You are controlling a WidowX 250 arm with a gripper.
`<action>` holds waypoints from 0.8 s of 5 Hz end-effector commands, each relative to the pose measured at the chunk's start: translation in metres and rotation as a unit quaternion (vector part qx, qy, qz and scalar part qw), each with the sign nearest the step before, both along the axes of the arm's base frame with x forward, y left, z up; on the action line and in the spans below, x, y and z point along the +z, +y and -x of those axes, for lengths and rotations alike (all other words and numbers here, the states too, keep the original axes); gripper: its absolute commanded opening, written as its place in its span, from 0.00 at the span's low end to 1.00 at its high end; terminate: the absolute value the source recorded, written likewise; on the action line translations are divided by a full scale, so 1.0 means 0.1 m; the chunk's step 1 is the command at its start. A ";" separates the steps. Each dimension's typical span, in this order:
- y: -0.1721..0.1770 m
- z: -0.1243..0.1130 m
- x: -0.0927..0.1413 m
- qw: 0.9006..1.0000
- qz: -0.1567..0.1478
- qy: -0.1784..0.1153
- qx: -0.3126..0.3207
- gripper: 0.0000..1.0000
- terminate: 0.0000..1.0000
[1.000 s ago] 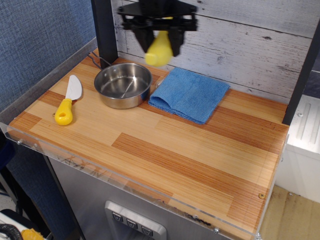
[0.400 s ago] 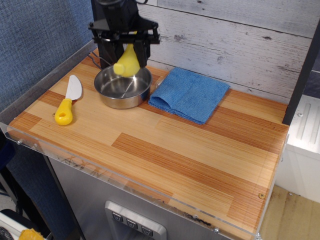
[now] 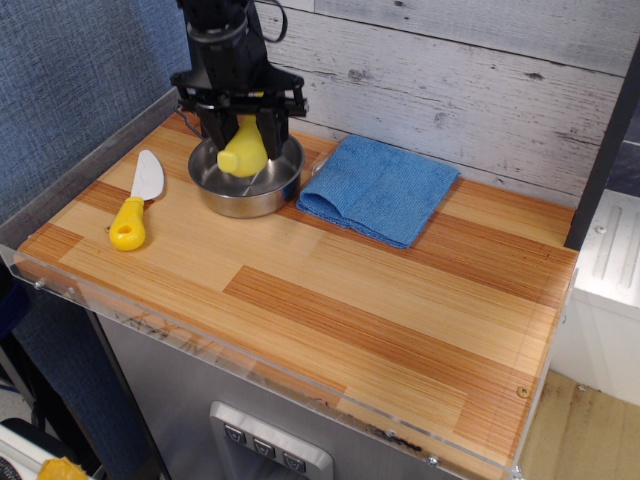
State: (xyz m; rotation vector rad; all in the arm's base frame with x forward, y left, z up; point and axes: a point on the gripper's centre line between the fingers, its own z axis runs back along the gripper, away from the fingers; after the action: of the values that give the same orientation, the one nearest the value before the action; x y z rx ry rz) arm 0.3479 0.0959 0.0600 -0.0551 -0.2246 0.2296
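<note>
My black gripper [image 3: 243,128] hangs over the steel pot [image 3: 275,189] at the back left of the wooden counter. Its fingers are shut on a yellow pear-shaped object [image 3: 243,153], whose lower end dips inside the pot's rim. Whether the yellow object touches the pot's bottom is hidden by the rim. The arm rises from the gripper toward the top edge of the view.
A folded blue cloth [image 3: 380,188] lies right of the pot, its corner touching it. A white spatula with a yellow handle [image 3: 135,200] lies left of the pot. A black post [image 3: 207,108] stands behind the pot, and a wood-plank wall lines the back.
The gripper carried the yellow object leftward from above the cloth's edge to over the pot, then lowered it into the pot's mouth.
</note>
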 end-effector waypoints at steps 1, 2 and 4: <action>0.14 -0.06 0.01 1.000 -0.007 -0.010 0.010 0.00 0.00; 0.15 -0.04 -0.08 1.000 -0.008 -0.002 0.009 0.00 0.00; 0.16 -0.02 -0.15 1.000 -0.002 0.007 0.012 0.00 0.00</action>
State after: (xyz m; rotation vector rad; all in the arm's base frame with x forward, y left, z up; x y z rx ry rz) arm 0.3492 0.1055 0.0321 -0.0567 -0.1729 0.2442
